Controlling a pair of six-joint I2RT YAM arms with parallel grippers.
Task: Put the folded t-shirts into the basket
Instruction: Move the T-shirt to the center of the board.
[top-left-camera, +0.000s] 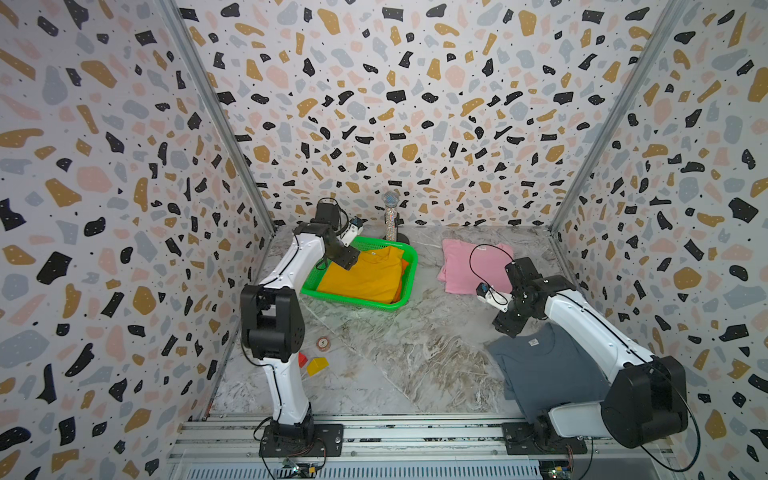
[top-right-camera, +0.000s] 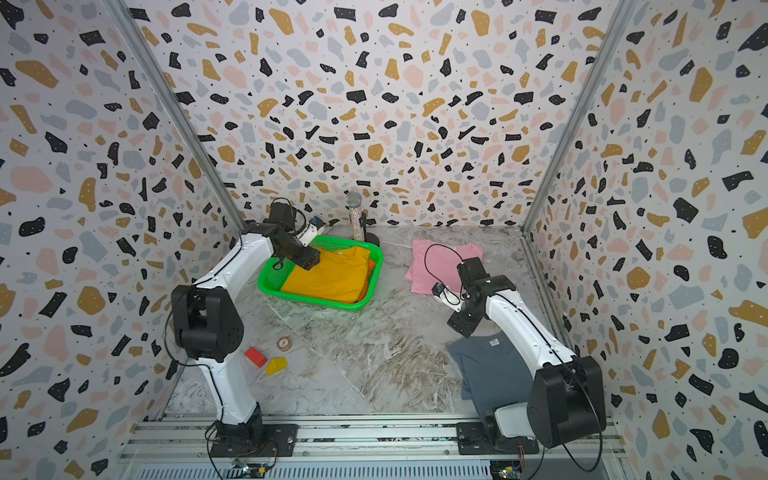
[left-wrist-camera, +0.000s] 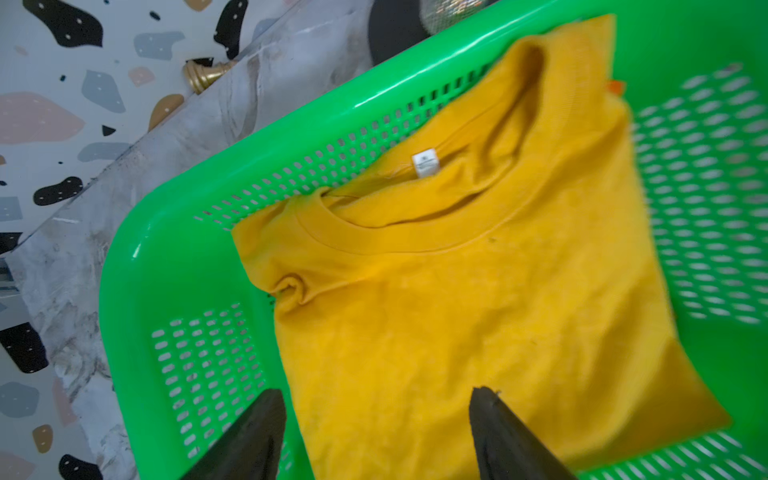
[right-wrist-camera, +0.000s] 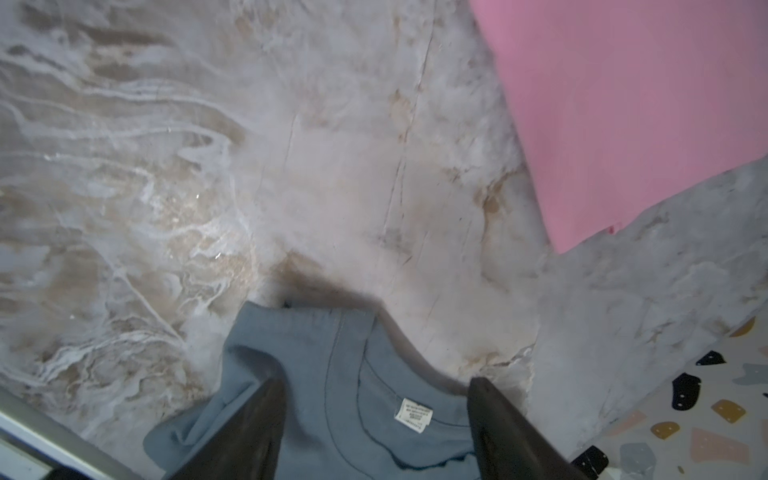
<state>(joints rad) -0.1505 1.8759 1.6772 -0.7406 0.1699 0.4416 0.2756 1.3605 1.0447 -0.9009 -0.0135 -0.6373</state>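
A: Basket first, quick.

B: Bright green perforated plastic basket (top-left-camera: 349, 302) sits on the grey marbled tabletop (top-left-camera: 395, 353), back left. Inside it the mustard yellow folded cloth t-shirt (top-left-camera: 365, 274) lies flat, collar toward the back wall. Under it an orange folded t-shirt (top-left-camera: 404, 264), only a sliver showing along the right edge.

A: The others?

B: Light pink folded t-shirt (top-left-camera: 461, 266) is on the table at back right, well apart from the basket. Grey-blue folded t-shirt (top-left-camera: 548, 370) is on the table at front right, partly hidden by the right arm.

A: Left gripper?

B: Left gripper (left-wrist-camera: 378, 395) hangs over the basket, above the yellow shirt's near-left edge. Jaws spread wide, no cloth pinched. Whether the tips touch the fabric, cannot tell.

A: Right one?

B: Right gripper (right-wrist-camera: 374, 384) is above the collar end of the grey-blue shirt, white neck label between the two black fingers (right-wrist-camera: 498, 415) in the wrist view. Jaws spread too, holding nothing.

A: Clutter?

B: Glittery microphone on a black stand (top-left-camera: 390, 216) behind the basket. Red block (top-left-camera: 302, 359), yellow block (top-left-camera: 318, 365) and a small round token (top-left-camera: 323, 343) near the left arm.
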